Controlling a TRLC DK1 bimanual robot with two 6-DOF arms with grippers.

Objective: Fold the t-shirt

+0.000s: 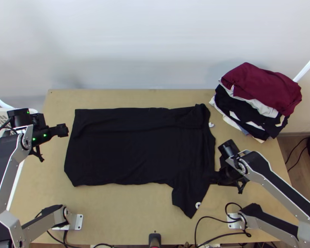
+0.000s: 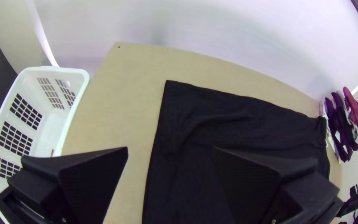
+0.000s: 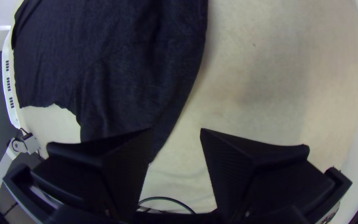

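While the shirt (image 1: pixel 134 149) lies on the table (image 1: pixel 126 211), body spread and near sleeve (image 1: pixel 189 197) jutting out, the left claw (image 2: pixel 170 147) and right claw (image 3: pixel 176 129) are parted and empty; if the latter pinched just 1 layer beside that sleeve, the shirt could twist or bunch.

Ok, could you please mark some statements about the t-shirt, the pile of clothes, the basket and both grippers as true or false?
1. The t-shirt lies wide on the table, one sleeve pointing to the near edge. True.
2. The pile of clothes has a green garment on top. False: the top garment is dark red.
3. The left gripper is clamped on the t-shirt. False: its fingers are apart and hold nothing.
4. The white basket is on the left arm's side. True.
5. The right gripper is open. True.
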